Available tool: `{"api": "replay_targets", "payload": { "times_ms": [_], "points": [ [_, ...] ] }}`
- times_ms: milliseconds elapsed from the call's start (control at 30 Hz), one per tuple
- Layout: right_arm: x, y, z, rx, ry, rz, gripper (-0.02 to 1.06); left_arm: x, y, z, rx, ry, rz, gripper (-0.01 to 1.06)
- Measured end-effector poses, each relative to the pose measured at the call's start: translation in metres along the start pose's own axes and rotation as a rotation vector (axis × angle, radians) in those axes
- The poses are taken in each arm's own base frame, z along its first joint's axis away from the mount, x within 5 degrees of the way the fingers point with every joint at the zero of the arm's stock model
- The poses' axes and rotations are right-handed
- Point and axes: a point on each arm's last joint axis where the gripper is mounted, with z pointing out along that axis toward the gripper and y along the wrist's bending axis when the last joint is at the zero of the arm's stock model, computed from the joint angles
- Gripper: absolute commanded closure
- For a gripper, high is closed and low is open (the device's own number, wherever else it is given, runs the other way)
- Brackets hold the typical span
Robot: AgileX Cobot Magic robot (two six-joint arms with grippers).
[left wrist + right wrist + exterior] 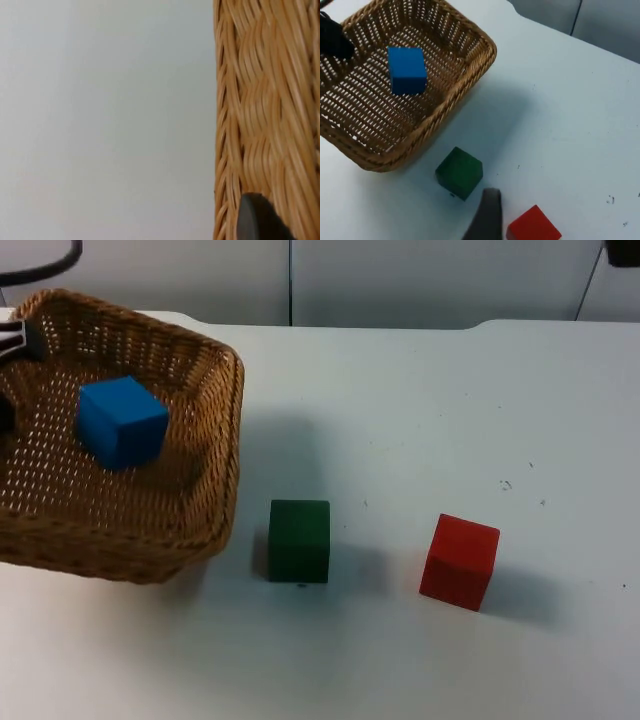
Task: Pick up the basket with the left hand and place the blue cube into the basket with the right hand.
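The brown wicker basket [200, 390] hangs at the table's left, tilted, with a shadow under its near side. My left gripper [8, 375] is shut on its left rim; the same gripper [332, 40] shows as a black shape on the rim, and the weave [265, 100] runs close past its fingertip [255, 220]. The blue cube [122, 421] lies inside the basket, also seen from the right wrist [407, 70]. My right gripper [487, 222] is held high over the table, apart from the basket. The right arm [622, 252] sits at the far right corner.
A green cube [299, 540] stands on the white table just right of the basket's near corner. A red cube [460, 561] stands further right, turned slightly. The grey partition wall [400, 280] closes the far side.
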Motion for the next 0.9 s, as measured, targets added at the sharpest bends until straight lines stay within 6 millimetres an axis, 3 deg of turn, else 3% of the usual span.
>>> {"api": "replay_targets", "payload": {
  "times_ms": [400, 900],
  "points": [
    [0.010, -0.008, -0.041, 0.000, -0.101, 0.055, 0.29, 0.010, 0.013, 0.035, -0.057, 0.050, -0.005, 1.05],
    [0.010, -0.009, -0.043, 0.000, -0.106, 0.059, 0.29, 0.012, 0.017, 0.042, -0.075, 0.055, 0.007, 1.05]
  ]
}}
